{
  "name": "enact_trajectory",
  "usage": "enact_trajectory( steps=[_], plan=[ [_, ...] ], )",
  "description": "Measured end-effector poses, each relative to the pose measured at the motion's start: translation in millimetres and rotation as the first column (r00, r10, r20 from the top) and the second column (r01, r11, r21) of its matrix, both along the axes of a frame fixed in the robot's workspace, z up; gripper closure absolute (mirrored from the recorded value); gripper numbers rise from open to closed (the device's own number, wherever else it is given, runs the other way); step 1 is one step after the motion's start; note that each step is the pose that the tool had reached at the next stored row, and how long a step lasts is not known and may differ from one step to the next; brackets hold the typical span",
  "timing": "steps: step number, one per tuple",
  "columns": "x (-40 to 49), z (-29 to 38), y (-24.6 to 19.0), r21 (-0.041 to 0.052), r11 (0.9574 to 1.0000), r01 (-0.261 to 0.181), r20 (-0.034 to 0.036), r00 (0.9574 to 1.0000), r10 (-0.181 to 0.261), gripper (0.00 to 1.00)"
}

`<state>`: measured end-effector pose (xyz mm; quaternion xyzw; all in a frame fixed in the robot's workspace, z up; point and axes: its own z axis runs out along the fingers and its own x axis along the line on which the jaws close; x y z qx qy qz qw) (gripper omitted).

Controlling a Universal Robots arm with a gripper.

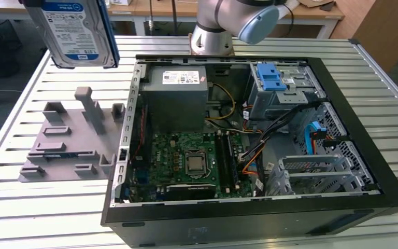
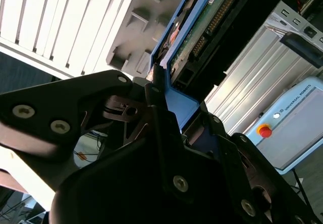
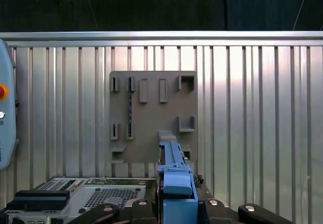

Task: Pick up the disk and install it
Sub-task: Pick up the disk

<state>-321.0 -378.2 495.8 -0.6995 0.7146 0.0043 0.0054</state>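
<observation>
The disk [image 1: 74, 31], a silver hard drive with a white-and-blue label and blue side rails, hangs upright in the air above the table's far corner at the exterior view's left. It is well above the grey holder block [image 1: 68, 140]. In both wrist views my gripper [image 3: 176, 206] [image 2: 166, 105] is shut on the disk. Its black fingers [image 3: 139, 209] clamp the blue rail [image 3: 174, 173] from both sides. The second wrist view shows the disk's green circuit board [image 2: 202, 22] extending away from the jaws.
An open black computer case [image 1: 365, 155] lies on the slatted metal table [image 1: 19, 207]. It holds a motherboard [image 1: 192, 161], a grey metal box [image 1: 174, 88] and a drive cage with blue tabs [image 1: 279, 83]. The arm's base [image 1: 213, 31] stands behind the case.
</observation>
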Motion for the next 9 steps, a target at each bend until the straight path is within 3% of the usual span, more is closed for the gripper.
enact_trajectory(
  steps=[9],
  plan=[
    [13.3, 0.0, -5.5, 0.0000, 1.0000, 0.000, -0.0001, 1.0000, 0.000, 0.63]
  ],
)
